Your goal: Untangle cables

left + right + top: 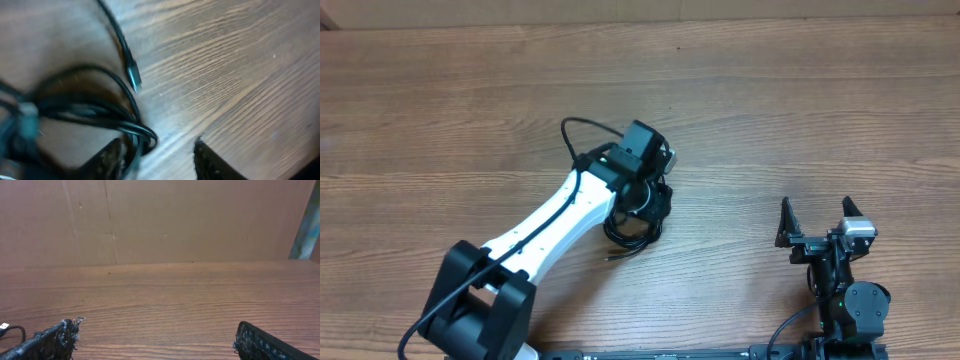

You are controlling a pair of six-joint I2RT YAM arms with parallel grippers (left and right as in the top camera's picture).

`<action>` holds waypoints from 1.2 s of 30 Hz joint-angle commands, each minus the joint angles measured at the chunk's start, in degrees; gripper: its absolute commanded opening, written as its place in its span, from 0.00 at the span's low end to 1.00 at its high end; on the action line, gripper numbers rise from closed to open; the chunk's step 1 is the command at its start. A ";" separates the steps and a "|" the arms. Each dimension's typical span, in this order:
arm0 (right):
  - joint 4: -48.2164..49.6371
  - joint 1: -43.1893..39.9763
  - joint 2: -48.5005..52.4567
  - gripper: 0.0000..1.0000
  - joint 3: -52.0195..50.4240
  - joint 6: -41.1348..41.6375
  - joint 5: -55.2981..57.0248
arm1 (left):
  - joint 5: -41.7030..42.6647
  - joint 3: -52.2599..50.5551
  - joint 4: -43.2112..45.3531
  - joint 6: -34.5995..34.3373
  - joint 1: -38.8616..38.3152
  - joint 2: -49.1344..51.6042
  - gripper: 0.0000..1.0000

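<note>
The cables [636,232] lie as a coiled black bundle near the table's middle, partly hidden under my left wrist. In the left wrist view the coil [95,112] fills the left side, and one loose plug end [133,79] points down beside it. My left gripper [157,152] is open just above the table, with the coil's right loop beside its left finger and reaching into the gap. My right gripper [817,215] is open and empty, well to the right of the bundle. A white-tipped cable end [4,326] shows at the far left of the right wrist view.
The wooden table [800,110] spreads all around the bundle. A brown cardboard wall [160,220] stands along the far edge. The left arm's own thicker black cable [578,135] arcs above its white link.
</note>
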 commanded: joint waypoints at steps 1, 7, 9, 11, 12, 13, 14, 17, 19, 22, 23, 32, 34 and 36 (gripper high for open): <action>0.39 -0.17 -0.52 1.00 -0.61 -0.24 0.17 | 0.85 -0.09 -0.17 -17.20 -1.64 1.95 0.49; 0.39 -0.17 -0.52 1.00 -0.61 -0.24 0.17 | 0.35 -0.09 0.02 -22.16 -2.84 5.75 0.47; 0.39 -0.17 -0.52 1.00 -0.61 -0.24 0.17 | -1.14 -0.09 0.37 -22.23 -2.84 7.54 0.43; 0.39 -0.17 -0.52 1.00 -0.61 -0.24 0.17 | -2.40 -0.09 1.14 -22.23 -2.84 9.22 0.38; 0.39 -0.17 -0.52 1.00 -0.61 -0.24 0.15 | -2.27 -0.09 1.88 -22.23 -2.82 10.16 0.35; 0.39 -0.17 -0.52 1.00 -0.61 -0.26 0.17 | -2.25 -0.09 2.43 -22.23 -2.78 10.78 0.31; 0.39 -0.17 -0.52 1.00 -0.61 -0.24 0.17 | -2.21 -0.09 2.75 -22.23 -2.78 11.04 0.25; 0.39 -0.17 -0.52 1.00 -0.61 -0.24 0.17 | -1.73 0.00 3.91 -22.21 -2.78 11.15 0.04; 0.39 -0.17 -0.52 1.00 -0.61 -0.24 0.17 | -0.42 0.09 4.76 -22.08 -2.71 11.17 0.04; 0.39 -0.17 -0.52 1.00 -0.61 -0.26 0.17 | 0.13 0.44 5.09 -19.96 -2.67 11.08 0.04; 0.39 -0.17 -0.52 1.00 -0.61 -0.24 0.17 | 0.46 0.59 5.09 -18.99 -2.62 11.02 0.04; 0.39 -0.17 -0.52 1.00 -0.61 -0.24 0.17 | 3.10 5.40 1.75 -13.22 -2.12 8.68 0.04; 0.39 -0.17 -0.52 1.00 -0.61 -0.24 0.17 | 3.08 6.43 0.46 -11.85 -2.03 8.04 0.04; 0.39 -0.17 -0.52 1.00 -0.61 -0.24 0.17 | 2.99 6.99 -0.52 -10.78 -1.84 7.21 0.04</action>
